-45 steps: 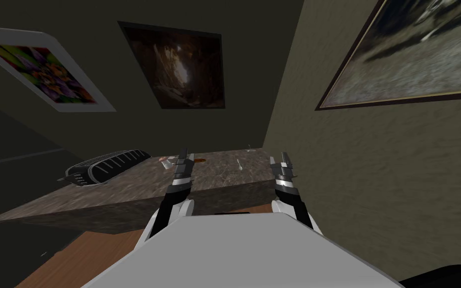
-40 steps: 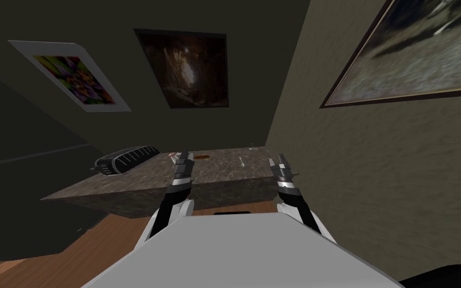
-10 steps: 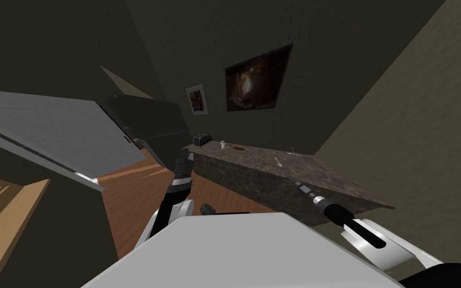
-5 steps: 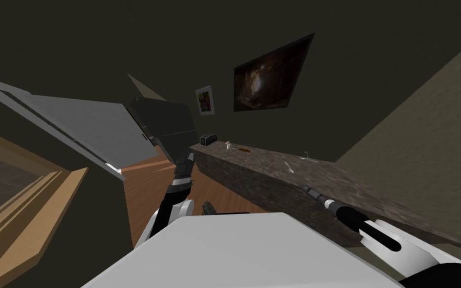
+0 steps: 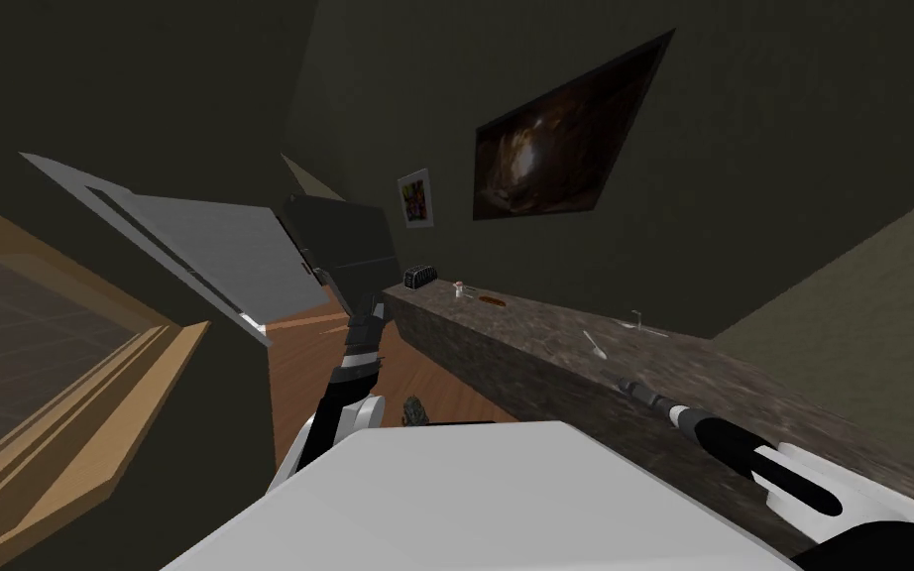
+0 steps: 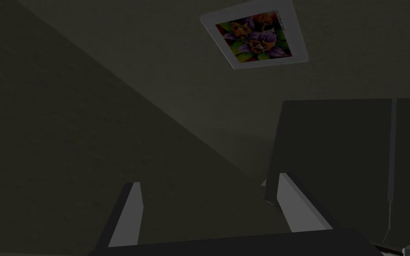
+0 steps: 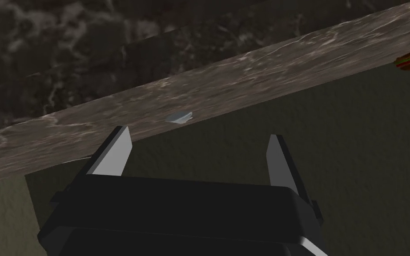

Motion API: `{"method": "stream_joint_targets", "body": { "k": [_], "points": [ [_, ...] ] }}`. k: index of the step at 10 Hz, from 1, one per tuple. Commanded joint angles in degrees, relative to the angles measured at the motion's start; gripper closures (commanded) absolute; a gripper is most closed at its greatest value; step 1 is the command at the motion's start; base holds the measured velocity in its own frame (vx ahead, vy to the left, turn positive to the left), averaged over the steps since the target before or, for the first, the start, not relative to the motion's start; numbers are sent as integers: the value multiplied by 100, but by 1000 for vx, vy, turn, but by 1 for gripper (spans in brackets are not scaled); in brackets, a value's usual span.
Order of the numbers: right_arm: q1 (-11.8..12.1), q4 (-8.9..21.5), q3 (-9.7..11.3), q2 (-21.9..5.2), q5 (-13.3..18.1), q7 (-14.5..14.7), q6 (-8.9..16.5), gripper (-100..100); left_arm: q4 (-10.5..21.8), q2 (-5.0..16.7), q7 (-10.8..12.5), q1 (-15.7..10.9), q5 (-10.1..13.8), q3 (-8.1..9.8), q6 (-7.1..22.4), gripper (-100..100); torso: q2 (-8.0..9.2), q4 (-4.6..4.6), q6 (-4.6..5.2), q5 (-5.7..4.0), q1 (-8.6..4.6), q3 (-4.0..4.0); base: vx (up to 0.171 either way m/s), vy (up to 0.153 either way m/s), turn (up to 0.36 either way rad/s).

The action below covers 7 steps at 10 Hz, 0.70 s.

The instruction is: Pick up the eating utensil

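The pale utensil [image 5: 595,344] lies untouched on the dark stone counter [image 5: 534,332]. Near it along the counter, the right gripper [image 5: 613,376] points its way, blades wide apart and empty. The left gripper [image 5: 366,311], off the counter's end, gapes empty too. The reach, grip and lift are all yet to do.

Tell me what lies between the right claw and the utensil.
Only bare stone-patterned countertop separates the right claw from the white utensil, per the head view.

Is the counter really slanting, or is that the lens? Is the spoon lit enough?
Head view: dim, and the counter slants because it recedes at an angle; the spoon is a pale sliver ahead of the right gripper. Right wrist view: dim, the spoon pale on the mottled top. Left wrist view: darkest.
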Motion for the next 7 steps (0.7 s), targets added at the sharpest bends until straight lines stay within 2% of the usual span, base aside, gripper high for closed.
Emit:
{"method": "stream_joint_targets", "body": {
  "k": [1, 5, 7],
  "points": [
    [-2, 239, 176, -272, 80, 24, 132, -100, 0, 0, 0, 0, 0, 0, 0, 0, 0, 0, 0, 0, 0, 0, 118, -11, 211],
    [95, 704, 547, -750, 295, 140, 371, -100, 0, 0, 0, 1, 0, 1, 0, 0, -20, -5, 1, -2, -14, -12, 140, -47, 175],
    [126, 864, 690, -916, 379, 189, 458, -100, 0, 1, 0, 1, 0, 1, 0, 0, -24, -6, 2, -4, -16, -15, 125, -70, 88]
  ]
}}
